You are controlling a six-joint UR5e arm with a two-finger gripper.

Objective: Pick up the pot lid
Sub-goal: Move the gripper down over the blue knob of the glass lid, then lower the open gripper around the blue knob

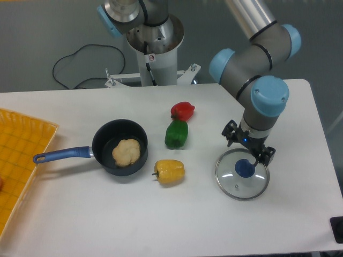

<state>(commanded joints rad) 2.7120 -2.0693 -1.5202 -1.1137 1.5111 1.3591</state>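
Your arm point(263, 88) reaches in from the top of the view, its grey wrist joints bunched on the right side, with the hand point(247, 145) below them. You have the hand pointing downward, the line across its fingertips slanting in view. Its two dark fingers point(232, 134) stand spread, with a wide gap between them.

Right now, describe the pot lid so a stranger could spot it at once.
Find the robot arm on the picture's right; its open claw hangs over the pot lid. The lid is a round, see-through disc with a blue knob, unlike the black pan with its long handle.
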